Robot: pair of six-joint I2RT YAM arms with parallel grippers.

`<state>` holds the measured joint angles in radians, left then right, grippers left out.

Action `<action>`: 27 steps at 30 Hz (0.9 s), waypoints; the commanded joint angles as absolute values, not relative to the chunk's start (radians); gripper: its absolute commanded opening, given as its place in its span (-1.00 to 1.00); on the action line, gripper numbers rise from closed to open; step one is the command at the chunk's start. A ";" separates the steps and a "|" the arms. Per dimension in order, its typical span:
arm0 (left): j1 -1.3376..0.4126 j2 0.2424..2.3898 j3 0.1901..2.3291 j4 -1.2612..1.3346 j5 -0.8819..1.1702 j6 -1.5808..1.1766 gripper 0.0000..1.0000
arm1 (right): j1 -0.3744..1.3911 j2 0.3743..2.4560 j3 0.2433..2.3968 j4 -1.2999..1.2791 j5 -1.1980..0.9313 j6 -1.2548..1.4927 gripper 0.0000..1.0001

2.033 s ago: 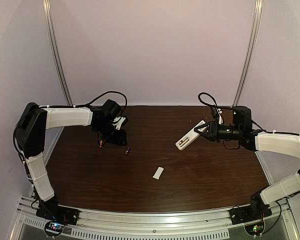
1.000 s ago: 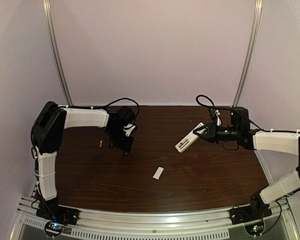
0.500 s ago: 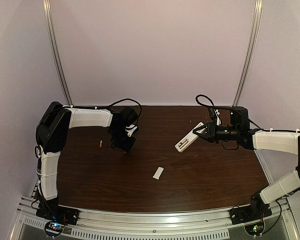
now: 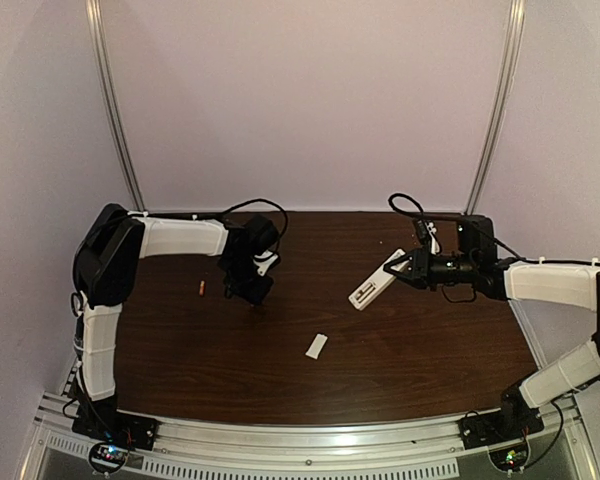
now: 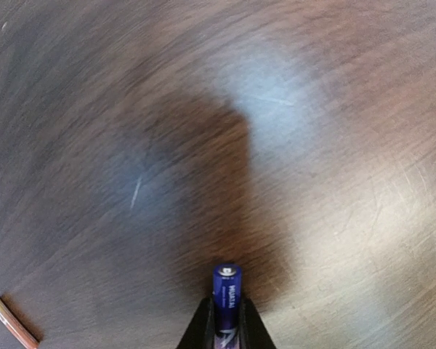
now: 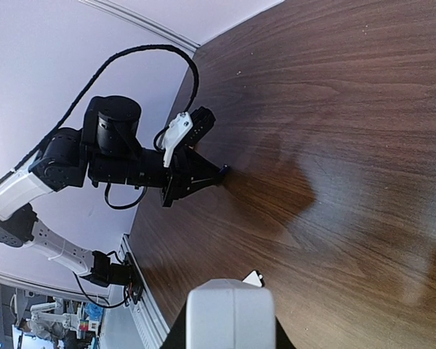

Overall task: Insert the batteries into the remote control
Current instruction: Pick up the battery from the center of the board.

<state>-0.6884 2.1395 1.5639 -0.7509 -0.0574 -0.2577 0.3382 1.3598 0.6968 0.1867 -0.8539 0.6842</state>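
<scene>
My left gripper (image 4: 255,298) is shut on the bluish-purple battery (image 5: 226,299), which sticks out from between the fingertips just above the table; in the right wrist view the battery tip (image 6: 224,170) shows at the gripper's end. The orange-red battery (image 4: 201,289) lies on the table to the left of that gripper and shows in the left wrist view (image 5: 13,323). My right gripper (image 4: 408,266) is shut on one end of the white remote control (image 4: 377,280), holding it lifted and slanted toward the table's middle; its end shows at the bottom of the right wrist view (image 6: 229,314).
A small flat white cover piece (image 4: 316,346) lies on the dark wooden table (image 4: 420,350) near the middle front, also seen in the right wrist view (image 6: 253,279). Metal rails run along the table's near edge.
My left gripper moved right from the orange-red battery to the bluish-purple one and closed on it. The right gripper shifted the remote slightly left.
</scene>
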 commanded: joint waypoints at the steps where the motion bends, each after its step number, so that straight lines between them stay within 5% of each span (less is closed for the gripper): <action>1: -0.698 2.139 1.558 -0.763 -0.071 -0.253 -0.93 | 0.355 1.323 0.706 0.164 -0.821 0.688 -1.00; 7: -0.696 1.955 1.475 -0.643 -0.024 -0.270 -1.00 | 0.380 1.336 0.757 0.048 -0.788 0.685 -1.00; 17: -0.764 1.429 1.016 0.031 0.247 -0.209 -1.00 | 0.456 1.353 0.734 0.189 -0.777 0.809 -1.00; 27: -0.939 1.441 0.978 0.146 0.222 -0.158 -1.00 | 0.565 1.425 0.761 0.222 -0.709 0.946 -1.00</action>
